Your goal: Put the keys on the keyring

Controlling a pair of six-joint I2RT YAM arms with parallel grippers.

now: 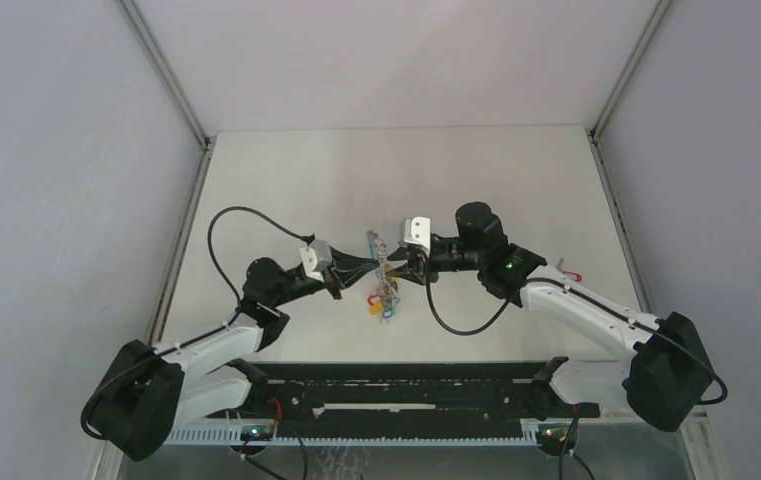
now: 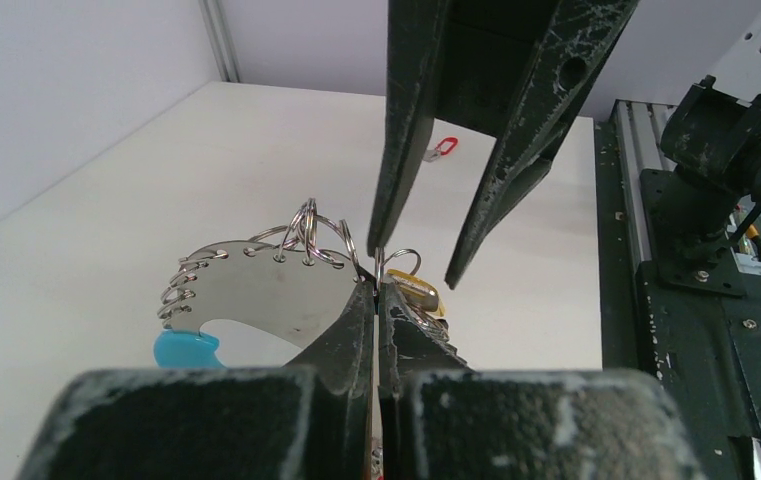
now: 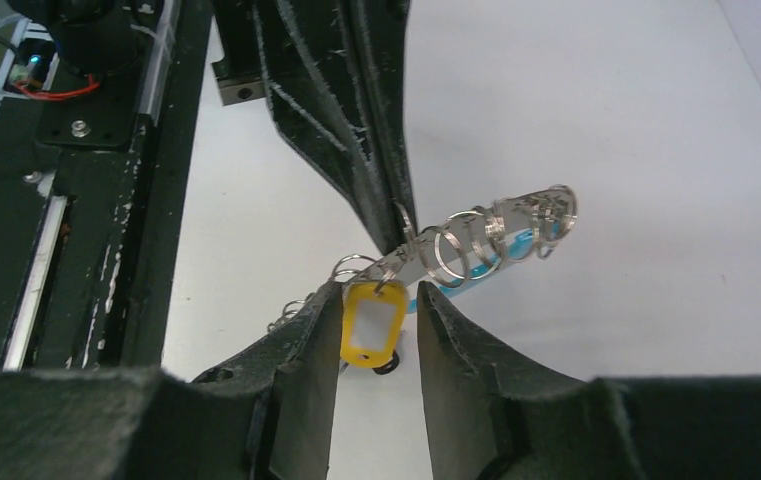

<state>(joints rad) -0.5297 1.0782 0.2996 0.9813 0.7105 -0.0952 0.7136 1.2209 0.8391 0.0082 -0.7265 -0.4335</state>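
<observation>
The keyring point(image 1: 383, 262) is a silver crescent plate point(image 2: 256, 290) with a cyan section point(image 2: 184, 350) and a row of small rings, held off the table between the arms. My left gripper point(image 2: 377, 283) is shut on the plate's edge. My right gripper point(image 3: 378, 292) is open, its fingers either side of a yellow-tagged key point(image 3: 371, 325) that hangs from a ring near the plate's middle. More tagged keys dangle below the ring point(image 1: 382, 302). A red-tagged key point(image 1: 569, 276) lies on the table to the right, away from both grippers; it also shows in the left wrist view point(image 2: 443, 149).
A black rail point(image 1: 406, 392) runs along the table's near edge between the arm bases. Black cables loop beside each arm, the left one point(image 1: 218, 235) and the right one point(image 1: 456, 325). Grey walls close the table on three sides.
</observation>
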